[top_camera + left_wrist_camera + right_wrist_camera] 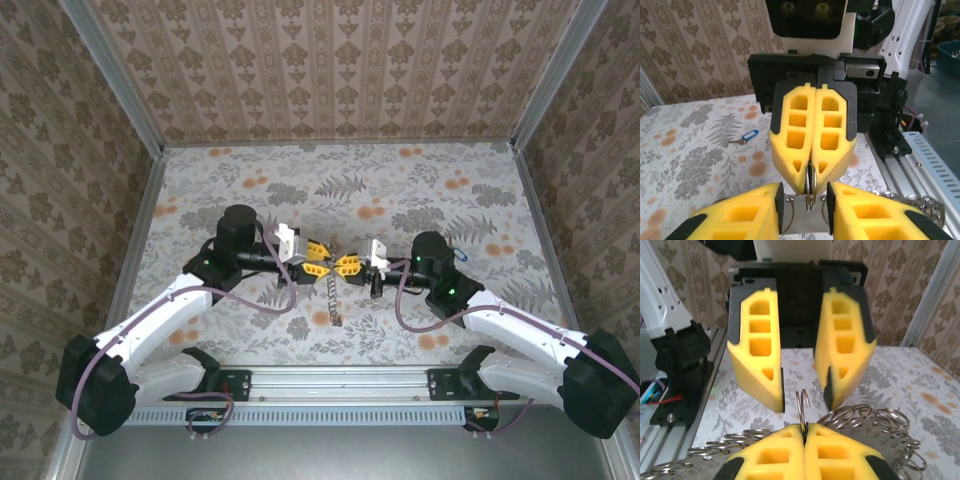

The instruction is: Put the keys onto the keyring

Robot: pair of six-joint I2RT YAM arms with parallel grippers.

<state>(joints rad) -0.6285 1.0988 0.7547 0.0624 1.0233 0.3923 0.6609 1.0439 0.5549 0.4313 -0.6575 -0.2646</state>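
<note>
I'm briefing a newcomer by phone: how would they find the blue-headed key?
Start at the floral-patterned table and find the right gripper, jaws shut on a thin silver ring. The small key with a blue plastic head lies flat beyond it, alone on the table, the only blue thing there.

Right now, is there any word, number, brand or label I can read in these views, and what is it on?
No text can be read.
On the metal strip, any marks are too blurred to read.
On the blue key, the head is too small to tell.
On the split ring in the right tool, bare metal, no writing seen.
</note>
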